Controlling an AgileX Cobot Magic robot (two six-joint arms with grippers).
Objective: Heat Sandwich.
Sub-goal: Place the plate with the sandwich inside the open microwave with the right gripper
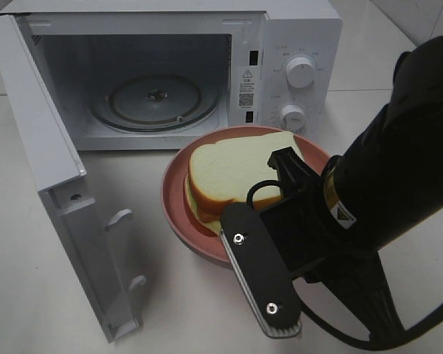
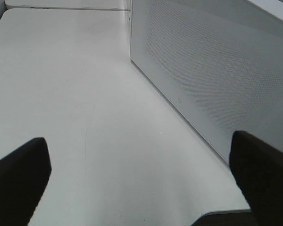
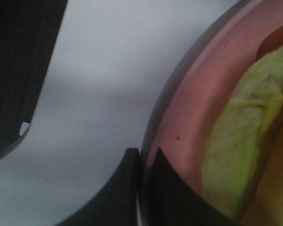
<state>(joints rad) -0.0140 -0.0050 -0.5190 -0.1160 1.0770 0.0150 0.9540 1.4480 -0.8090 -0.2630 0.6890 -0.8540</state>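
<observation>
Pink plate in right tool

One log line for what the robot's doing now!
right gripper: shut on plate rim | sandwich: on plate | microwave: door open | left gripper: open, empty

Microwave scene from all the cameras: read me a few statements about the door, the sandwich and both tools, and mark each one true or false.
1. The microwave has its door swung open. True.
2. The sandwich sits inside the microwave. False: it lies on the pink plate, which is on the table in front of the opening.
3. The right tool is shut on the pink plate's rim. True.
4. The left tool is shut on the door. False: its fingers stand wide apart above bare table, holding nothing.
</observation>
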